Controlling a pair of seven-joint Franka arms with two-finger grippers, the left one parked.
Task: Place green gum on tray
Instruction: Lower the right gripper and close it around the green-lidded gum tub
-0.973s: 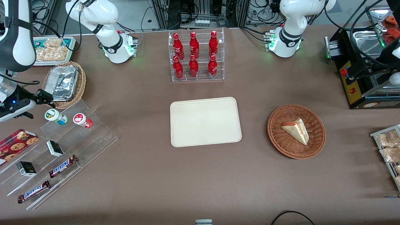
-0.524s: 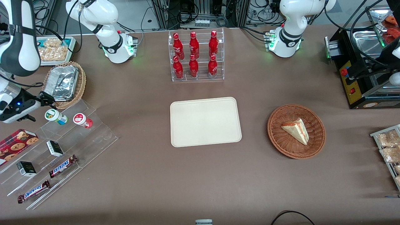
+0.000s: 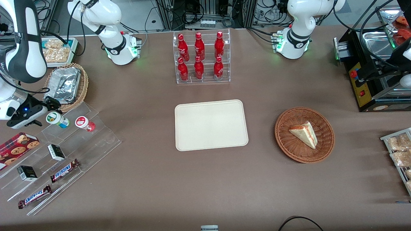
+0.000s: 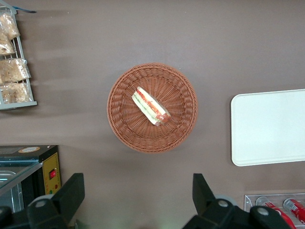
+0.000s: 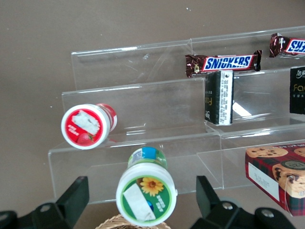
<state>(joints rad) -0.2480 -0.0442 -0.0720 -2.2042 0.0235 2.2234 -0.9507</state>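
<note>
The green gum [image 3: 57,119] lies tipped on the top step of a clear stepped shelf at the working arm's end of the table, its green-marked white lid [image 5: 146,193] facing my gripper. My gripper [image 3: 44,113] is open just off that lid. In the right wrist view the gripper [image 5: 141,206] has one black finger [image 5: 72,199] on each side of the lid, with clear gaps and no contact. The cream tray [image 3: 211,125] lies flat at the table's middle, bare, and also shows in the left wrist view [image 4: 269,126].
A red-lidded gum bottle [image 3: 84,123] lies beside the green one. Lower steps hold black boxes [image 5: 219,97] and Snickers bars [image 5: 224,63]; a cookie box [image 3: 17,146] is close by. A foil-filled wicker basket [image 3: 65,86] sits near the gripper. A cola rack [image 3: 201,57] and a sandwich basket [image 3: 304,134] flank the tray.
My gripper has moved in toward the green gum's lid and now stands right at it. The gum and everything else on the table have stayed put.
</note>
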